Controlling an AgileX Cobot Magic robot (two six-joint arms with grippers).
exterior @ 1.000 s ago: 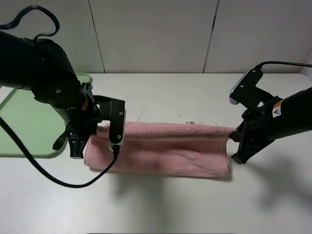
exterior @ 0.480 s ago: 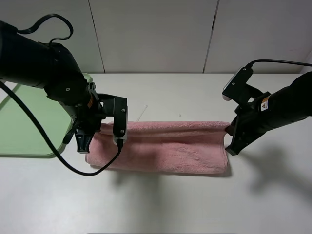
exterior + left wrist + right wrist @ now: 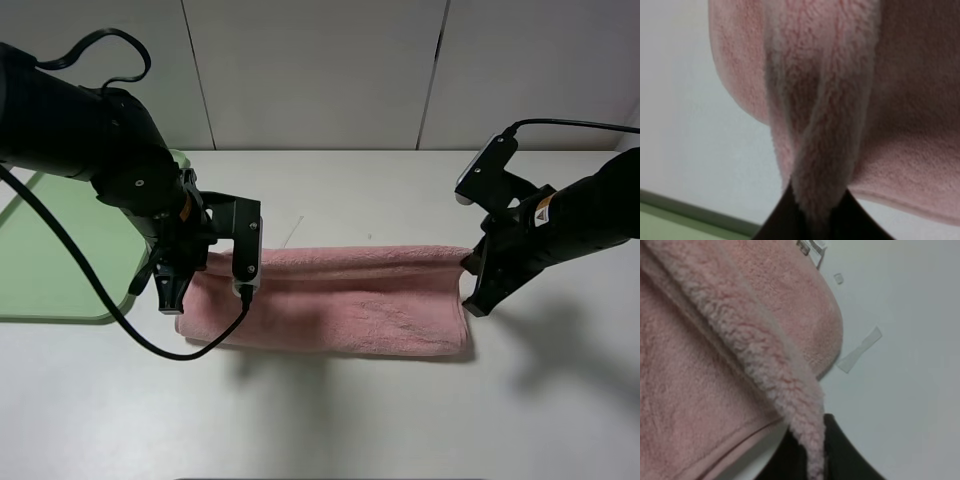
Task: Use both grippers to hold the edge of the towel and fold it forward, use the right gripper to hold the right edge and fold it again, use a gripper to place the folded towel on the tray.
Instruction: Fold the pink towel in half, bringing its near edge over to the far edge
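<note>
The pink towel (image 3: 350, 300) lies folded into a long strip across the middle of the table. My left gripper (image 3: 172, 292) is at its left end, shut on the edge of the towel (image 3: 825, 165), which bunches up between the black fingers (image 3: 785, 222). My right gripper (image 3: 476, 292) is at the right end. It pinches the fluffy hem (image 3: 765, 370), which runs down between its dark fingers (image 3: 840, 460). The light green tray (image 3: 60, 250) lies at the far left, beside the left arm, and its rim (image 3: 680, 212) shows in the left wrist view.
A white wall with panel seams stands behind the table. Black cables trail from both arms; the left arm's cable (image 3: 130, 335) loops over the table in front of the tray. Small scraps of clear tape (image 3: 860, 347) lie on the table by the towel's right end.
Since a second ago both grippers have moved slightly toward the back of the table with the towel's edge, the right one also a little inward. Over the last half second nothing visibly moves.
</note>
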